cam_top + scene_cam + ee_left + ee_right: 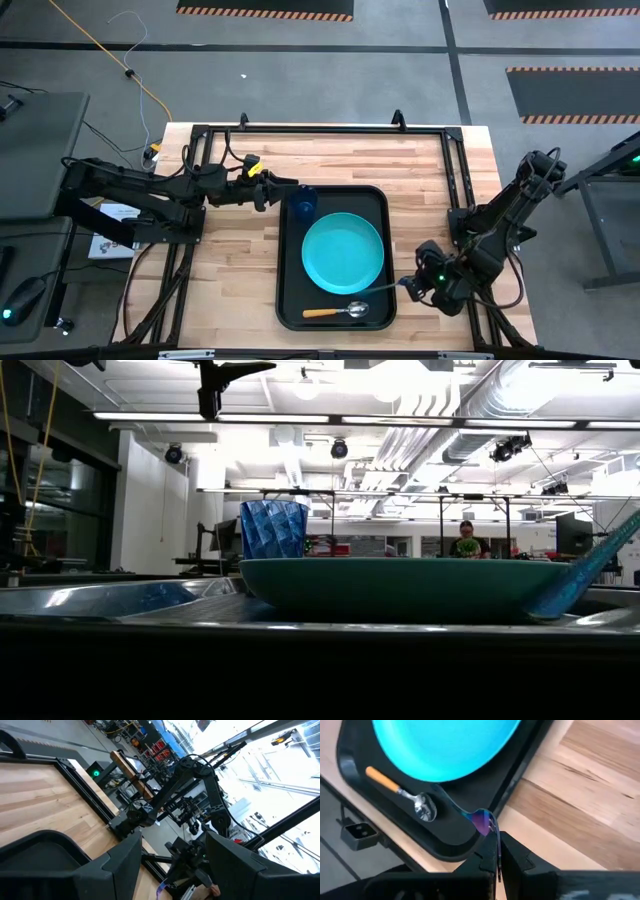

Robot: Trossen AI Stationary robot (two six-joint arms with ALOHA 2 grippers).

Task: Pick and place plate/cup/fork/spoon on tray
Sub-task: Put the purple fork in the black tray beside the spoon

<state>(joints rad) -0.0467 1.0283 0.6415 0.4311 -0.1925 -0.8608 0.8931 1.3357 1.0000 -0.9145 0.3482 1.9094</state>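
While the right gripper [498, 851] pinches the fork [470, 814] by its darker end over the tray's [290, 300] right rim, the fork's light-blue end reaches inward beside the plate [343, 252]. The plate sits in the tray's middle, the cup [304, 204] stands in the far-left corner, and the spoon [335, 312] lies along the near edge. The left gripper [268, 192] hovers just left of the cup, fingers [112, 865] spread.
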